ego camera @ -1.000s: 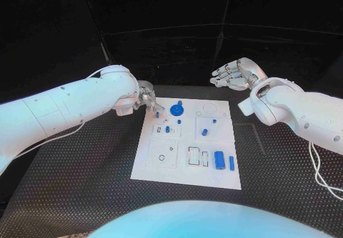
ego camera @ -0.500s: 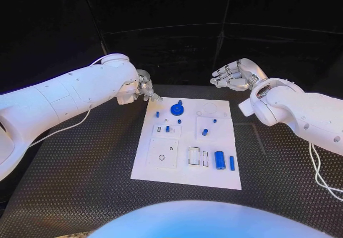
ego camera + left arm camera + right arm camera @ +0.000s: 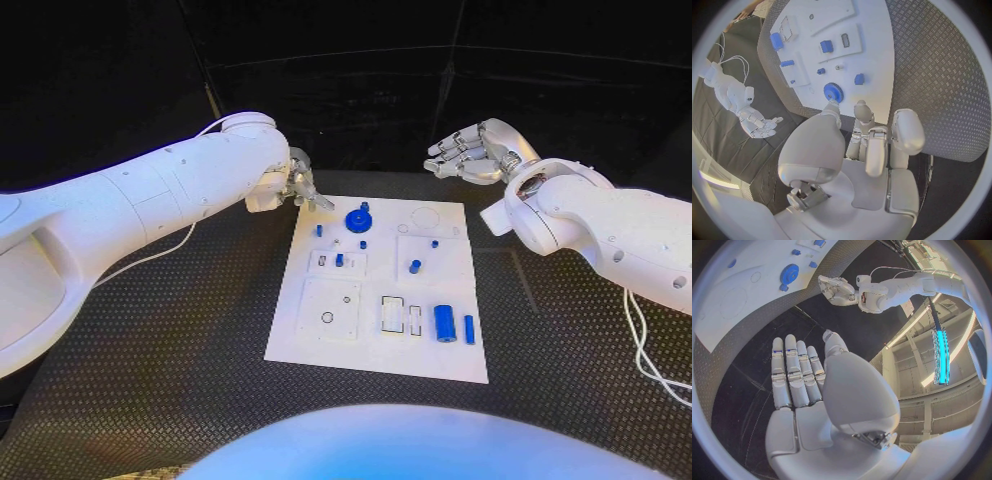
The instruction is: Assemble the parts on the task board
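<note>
On the black table (image 3: pixel 173 330), my task board (image 3: pixel 378 345) lies midway between both arms, its blue parts (image 3: pixel 444 323) scattered, some seated, most apparently unassembled. My left hand (image 3: pixel 296 183) hovers at the far corner, fingers curled on nothing; my right hand (image 3: pixel 469 150) hangs beyond the board, fingers apart, empty. No writing is legible.

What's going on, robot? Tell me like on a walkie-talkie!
Left hand empty at board's far corner. Right hand open, off the board. Blue gear untouched. Nothing blocking.
</note>
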`<action>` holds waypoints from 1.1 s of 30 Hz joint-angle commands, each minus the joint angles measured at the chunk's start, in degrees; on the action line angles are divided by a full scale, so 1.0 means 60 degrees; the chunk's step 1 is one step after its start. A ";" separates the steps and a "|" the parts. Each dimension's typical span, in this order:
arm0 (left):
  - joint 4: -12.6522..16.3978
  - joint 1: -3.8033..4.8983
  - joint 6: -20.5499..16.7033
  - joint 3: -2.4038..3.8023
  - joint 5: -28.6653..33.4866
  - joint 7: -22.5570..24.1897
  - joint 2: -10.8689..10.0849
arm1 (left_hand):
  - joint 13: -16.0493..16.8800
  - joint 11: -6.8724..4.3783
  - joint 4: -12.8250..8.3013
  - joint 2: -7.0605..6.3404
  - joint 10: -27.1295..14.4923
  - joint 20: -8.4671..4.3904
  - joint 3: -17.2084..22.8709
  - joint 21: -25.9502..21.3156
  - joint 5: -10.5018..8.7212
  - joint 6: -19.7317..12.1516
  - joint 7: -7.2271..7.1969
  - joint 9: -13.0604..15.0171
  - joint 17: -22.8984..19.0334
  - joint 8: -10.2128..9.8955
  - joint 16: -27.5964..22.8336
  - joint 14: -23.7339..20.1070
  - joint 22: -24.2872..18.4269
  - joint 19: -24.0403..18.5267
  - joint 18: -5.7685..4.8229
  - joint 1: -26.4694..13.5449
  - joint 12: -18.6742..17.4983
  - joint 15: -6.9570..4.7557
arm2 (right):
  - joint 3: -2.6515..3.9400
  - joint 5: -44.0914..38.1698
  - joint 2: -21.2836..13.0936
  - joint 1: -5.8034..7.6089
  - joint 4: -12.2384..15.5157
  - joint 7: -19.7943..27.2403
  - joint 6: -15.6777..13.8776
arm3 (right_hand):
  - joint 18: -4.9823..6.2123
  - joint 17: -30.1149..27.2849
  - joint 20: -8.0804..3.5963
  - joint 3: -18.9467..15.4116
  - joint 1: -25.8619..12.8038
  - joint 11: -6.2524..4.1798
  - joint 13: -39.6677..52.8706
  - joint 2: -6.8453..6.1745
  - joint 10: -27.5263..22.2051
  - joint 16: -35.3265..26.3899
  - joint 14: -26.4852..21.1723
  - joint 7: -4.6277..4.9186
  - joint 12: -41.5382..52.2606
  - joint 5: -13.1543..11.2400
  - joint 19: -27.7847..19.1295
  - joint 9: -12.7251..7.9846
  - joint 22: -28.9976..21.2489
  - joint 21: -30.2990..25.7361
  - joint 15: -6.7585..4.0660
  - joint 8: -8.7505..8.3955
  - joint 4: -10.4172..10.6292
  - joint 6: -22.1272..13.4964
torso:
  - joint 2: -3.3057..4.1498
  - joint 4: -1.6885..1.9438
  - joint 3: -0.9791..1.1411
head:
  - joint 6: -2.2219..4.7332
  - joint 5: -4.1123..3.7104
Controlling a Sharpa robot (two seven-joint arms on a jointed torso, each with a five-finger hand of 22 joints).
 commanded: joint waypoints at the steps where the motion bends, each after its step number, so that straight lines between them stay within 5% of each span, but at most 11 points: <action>1: -0.0135 -0.0010 0.0393 -0.0004 -0.0301 -0.0005 0.0083 | 0.0084 0.0013 -0.0007 0.0085 0.0073 -0.0001 -0.0086 0.0093 -0.0059 -0.0022 0.0006 0.0018 0.2511 0.0053 0.0056 0.1022 0.0043 0.0080 -0.0044 -0.0060 0.0092 -0.0036 | 0.0005 0.0022 0.0012 0.0018 0.0021 0.0059 0.0051 | 0.0034 -0.0014 0.0035 0.0035 0.0004 0.0011 -0.0011 -0.0049 -0.0076 -0.0026 -0.0023 0.0070 -0.0037 0.0040 0.0045 -0.0012 -0.0013 -0.0042 0.0062 -0.0064 0.0037 -0.0027 | -0.0010 0.0000 0.0007 | 0.0002 0.0010; 33: -0.0708 -0.0345 0.0816 -0.0036 -0.0319 -0.0053 0.0479 | 0.0300 -0.0041 -0.0056 0.0325 0.0183 -0.0026 -0.0167 0.0166 -0.0005 0.0117 -0.0058 0.0073 0.2516 0.0182 0.0058 0.1024 0.0147 0.0141 -0.0063 0.0260 0.0347 -0.0070 | 0.0004 0.0022 0.0067 0.0018 0.0005 0.0069 0.0082 | 0.0034 -0.0014 0.0035 0.0035 0.0004 0.0011 -0.0011 -0.0049 -0.0076 -0.0026 -0.0023 0.0070 -0.0037 0.0040 0.0045 -0.0012 -0.0013 -0.0042 0.0062 -0.0064 0.0037 -0.0027 | -0.0015 0.0004 0.0008 | 0.0002 0.0024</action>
